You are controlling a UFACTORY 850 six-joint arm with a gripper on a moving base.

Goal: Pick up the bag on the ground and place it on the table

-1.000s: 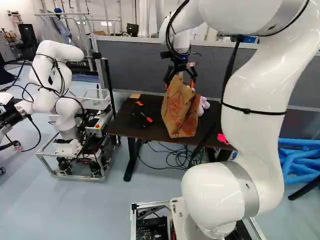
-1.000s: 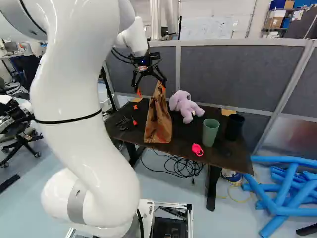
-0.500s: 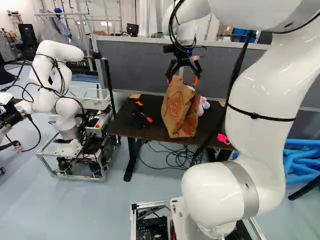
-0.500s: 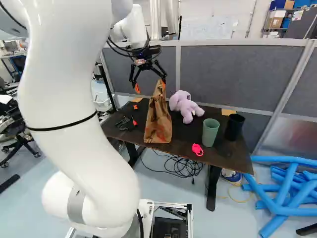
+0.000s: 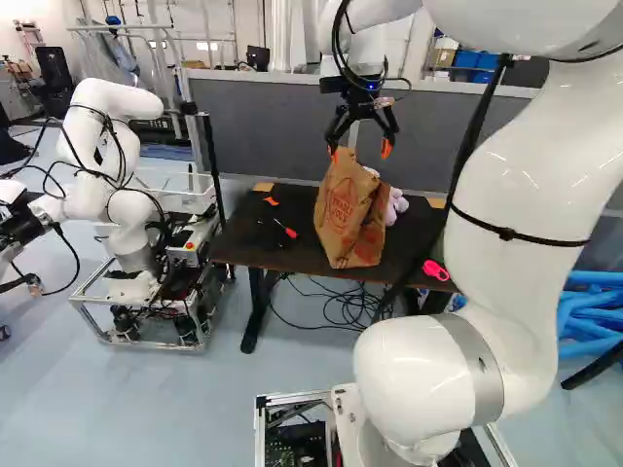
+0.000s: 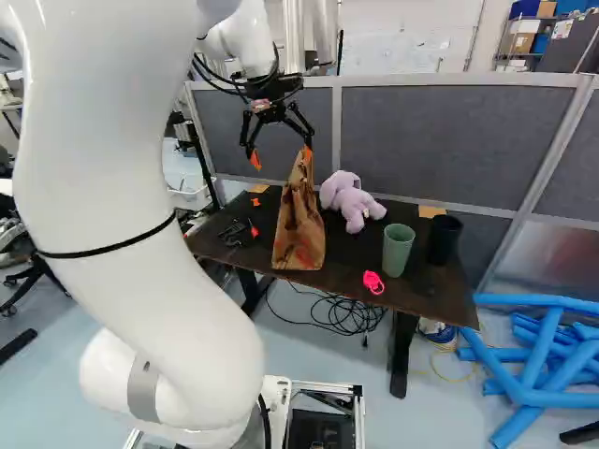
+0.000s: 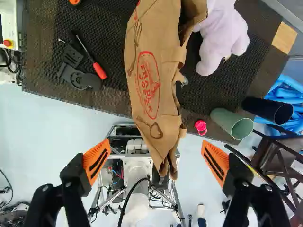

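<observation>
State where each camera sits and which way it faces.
Left base view: behind the arm, to its left, facing ahead and slightly down at the bag on the table; the arm stands right of the middle.
Right base view: behind the arm, to its right, same aim; the arm stands left of the middle.
Wrist view: on the wrist, looking down along the end effector past the bag; its open fingers and the robot's own base show.
The last two share the green cup.

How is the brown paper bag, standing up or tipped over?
Standing up: the brown paper bag has its base on the dark rectangular table, its top pointing up.
</observation>
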